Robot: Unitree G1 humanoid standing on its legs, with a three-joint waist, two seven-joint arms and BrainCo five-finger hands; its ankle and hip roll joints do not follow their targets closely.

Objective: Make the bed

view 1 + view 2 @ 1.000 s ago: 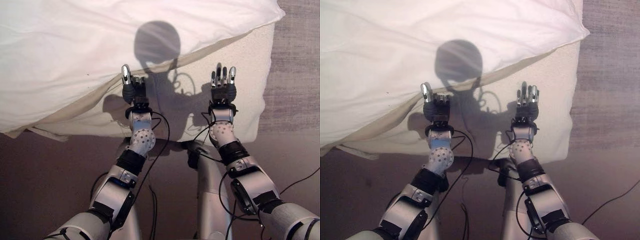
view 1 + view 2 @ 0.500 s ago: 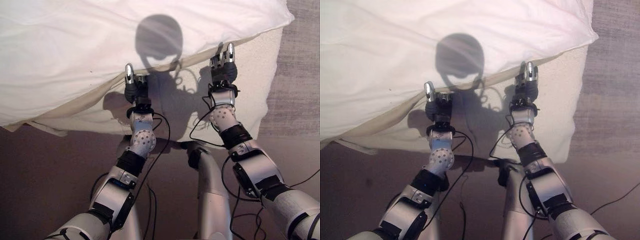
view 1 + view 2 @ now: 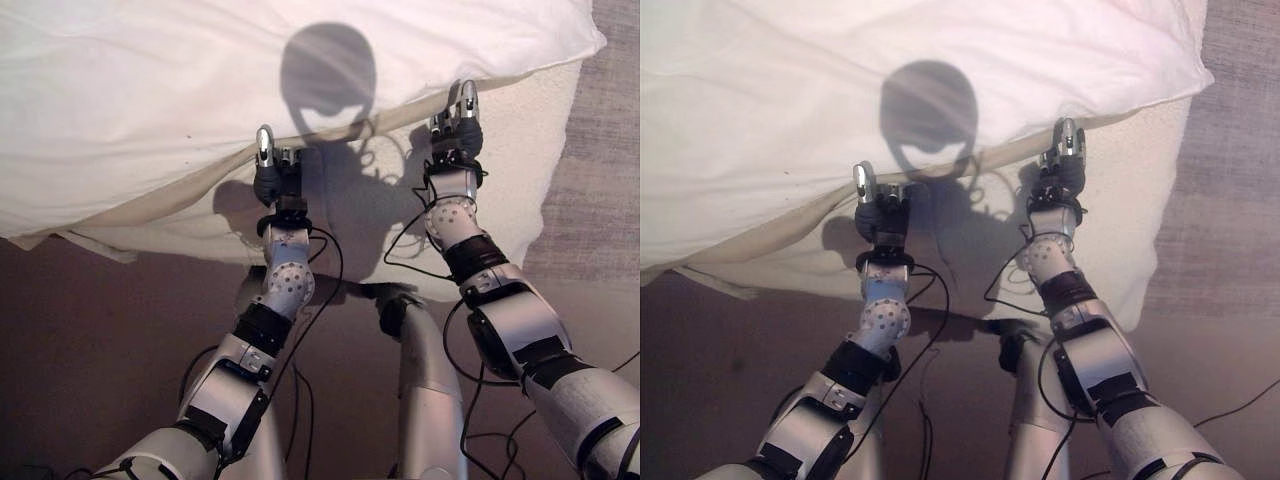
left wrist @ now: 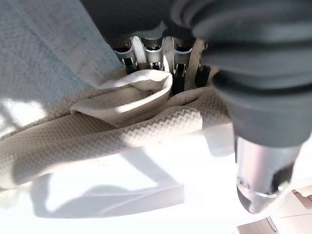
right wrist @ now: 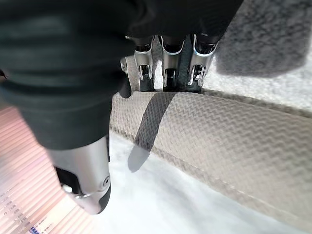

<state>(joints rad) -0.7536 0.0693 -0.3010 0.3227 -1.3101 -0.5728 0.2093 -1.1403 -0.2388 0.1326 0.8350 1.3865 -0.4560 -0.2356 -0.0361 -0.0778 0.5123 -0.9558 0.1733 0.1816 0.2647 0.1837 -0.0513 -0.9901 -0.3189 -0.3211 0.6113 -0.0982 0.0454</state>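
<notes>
My right hand point(image 3: 455, 125) has slid toward 12 o'clock to the hem of the white quilted duvet point(image 3: 150, 90) on the cream textured mattress point(image 3: 520, 180), fingers still open, while my left hand point(image 3: 278, 178) stays clamped on the hem, so both now look set to pull.

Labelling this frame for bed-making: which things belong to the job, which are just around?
Job:
- white duvet, lying askew over the bed
- beige woven blanket, its edge bunched at the left hand's fingers
- mattress, corner bare
- left hand and right hand, both at the duvet's edge

Just around:
- grey carpet
- brown floor
</notes>
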